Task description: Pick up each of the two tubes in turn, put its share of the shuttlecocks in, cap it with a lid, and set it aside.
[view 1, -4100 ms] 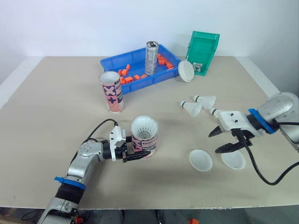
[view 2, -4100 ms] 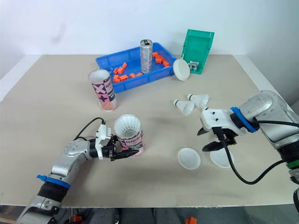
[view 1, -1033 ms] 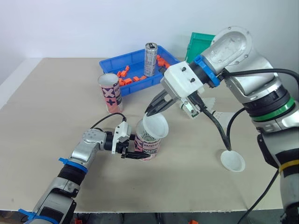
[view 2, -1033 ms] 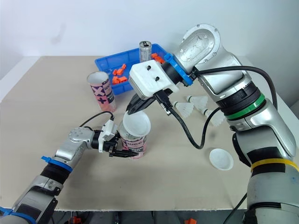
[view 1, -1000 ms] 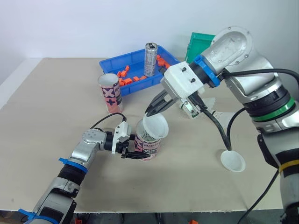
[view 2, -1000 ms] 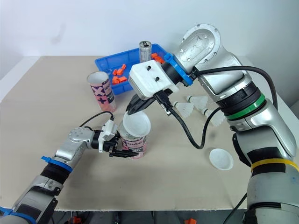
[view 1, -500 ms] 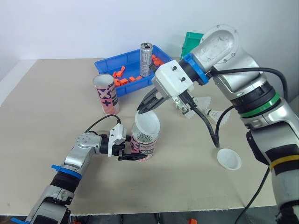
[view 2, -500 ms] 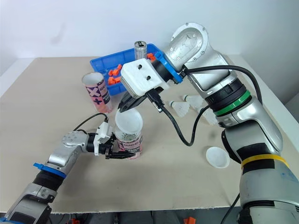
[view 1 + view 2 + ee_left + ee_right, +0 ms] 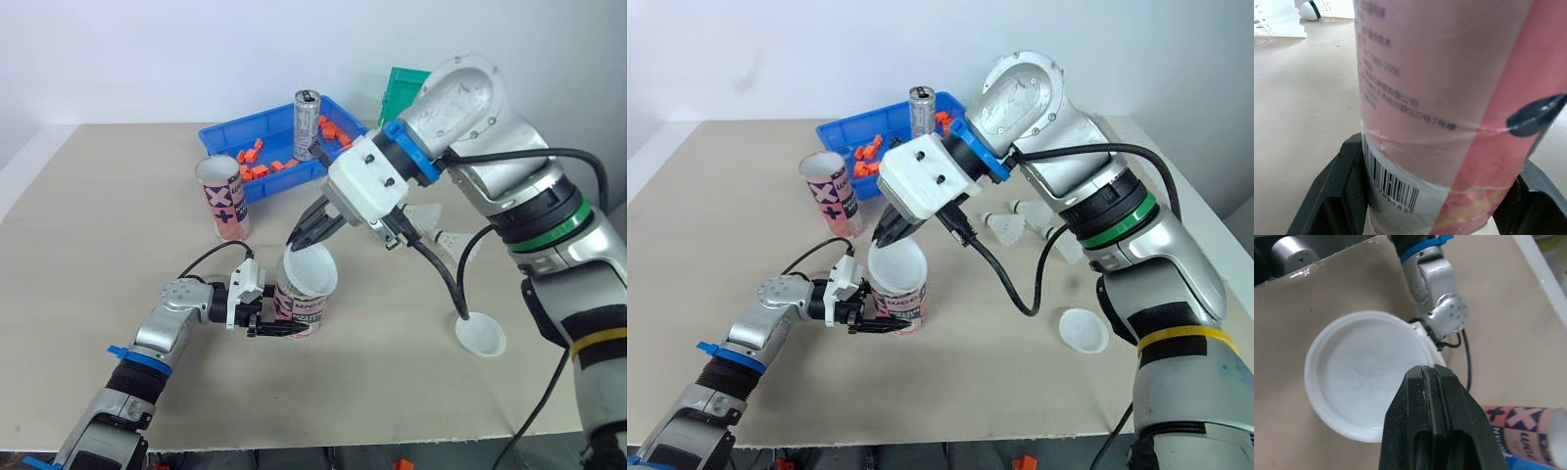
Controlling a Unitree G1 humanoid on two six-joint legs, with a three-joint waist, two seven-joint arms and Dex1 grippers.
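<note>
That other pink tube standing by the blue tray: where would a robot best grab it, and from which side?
Probably around its wall, low down, coming in level from the near side. The second tube stands upright, a plain cylinder, so opposite faces suit a pinch, and the blue tray sits close behind it. The left end effector holds the first tube this way.

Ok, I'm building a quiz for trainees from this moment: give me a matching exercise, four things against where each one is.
Things
1. gripped lid
2. spare lid
3. can
4. far tube

Places
A. standing in the blue tray
B. lying flat on the table, on the robot's right
C. pinched by the right gripper over the near tube, which the left gripper clamps
D. standing on the table beside the blue tray

Pairs: 1-C, 2-B, 3-A, 4-D
</note>
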